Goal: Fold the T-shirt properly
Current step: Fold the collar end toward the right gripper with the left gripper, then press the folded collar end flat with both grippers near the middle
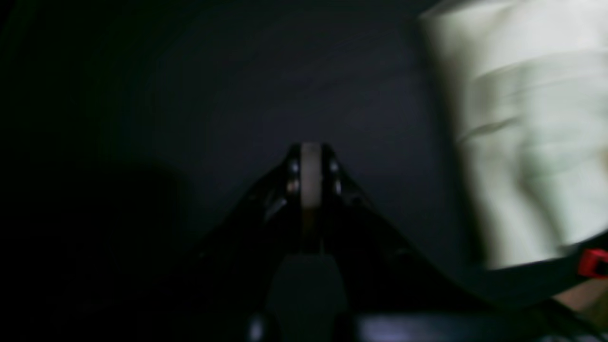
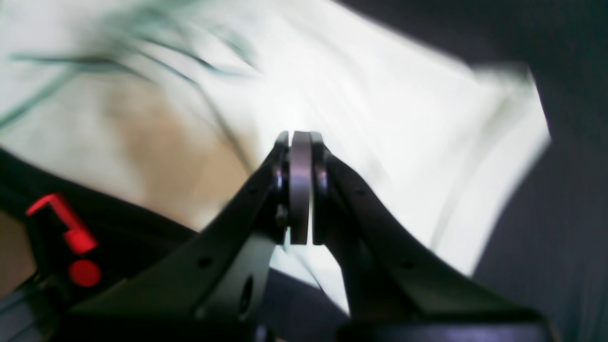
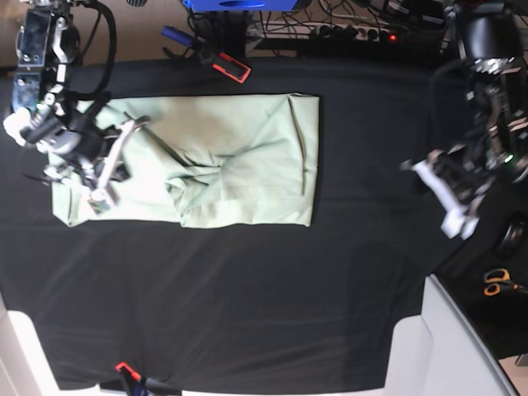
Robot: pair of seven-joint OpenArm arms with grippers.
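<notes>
**Both grippers shut and empty, one T-shirt on the black surface**

My left gripper (image 1: pixel 311 164) has its jaws pressed together with nothing between them, and it hangs over bare black surface (image 3: pixel 247 297) at the right side of the base view, well apart from the cloth. My right gripper (image 2: pixel 300 142) is likewise closed on nothing; it sits above the left end of the T-shirt (image 3: pixel 239 157). Its wrist view is blurred, and so I cannot tell whether it touches the fabric.

I count one T-shirt, pale mint green, lying partly folded in the far left part of the surface. Its right edge runs straight, its near edge is fairly even, and its middle is creased and bunched. In my left wrist view, one edge of it shows at the right.

The surface is open to the near side and to the right of the shirt, a wide dark stretch with room to move.

Around it: one red-and-black tool (image 3: pixel 229 66) lies just beyond the shirt's far edge, a pair of orange-handled scissors (image 3: pixel 497 282) sits off the surface at the right, and cables crowd the far edge.
</notes>
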